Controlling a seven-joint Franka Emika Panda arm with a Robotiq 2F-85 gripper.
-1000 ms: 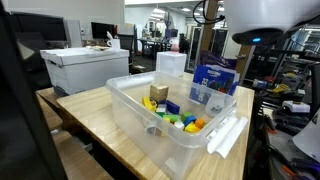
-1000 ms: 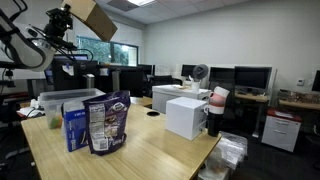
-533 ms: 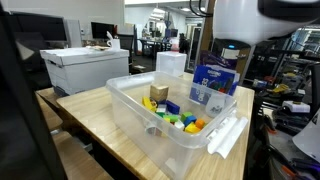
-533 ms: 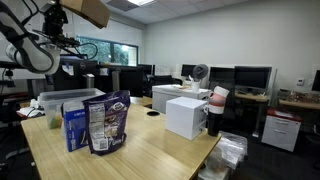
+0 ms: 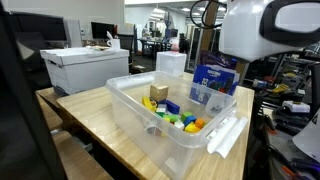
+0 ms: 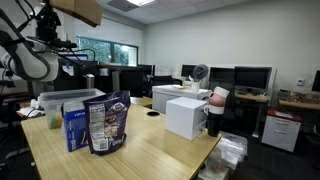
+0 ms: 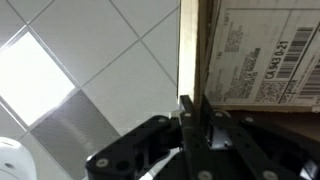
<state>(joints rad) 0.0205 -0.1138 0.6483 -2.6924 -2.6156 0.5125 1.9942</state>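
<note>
Two fingers are clamped on the thin edge of a cardboard box, with the wall of the box pinched between them, as the wrist view shows. The box fills the right of that view, a printed label with a barcode on its brown side. Behind it are white ceiling tiles and one lit panel.

In an exterior view the box hangs tilted at the very top of the picture, well above the surface. The arm is bent below and beside it. Down on the surface a blue box and a bag stand side by side, a clear bin is behind them, and a white carton sits near the far edge.

In an exterior view the arm's white casing fills the upper right corner. The bin lies below it on the surface and holds coloured blocks. A blue box stands just behind the bin.
</note>
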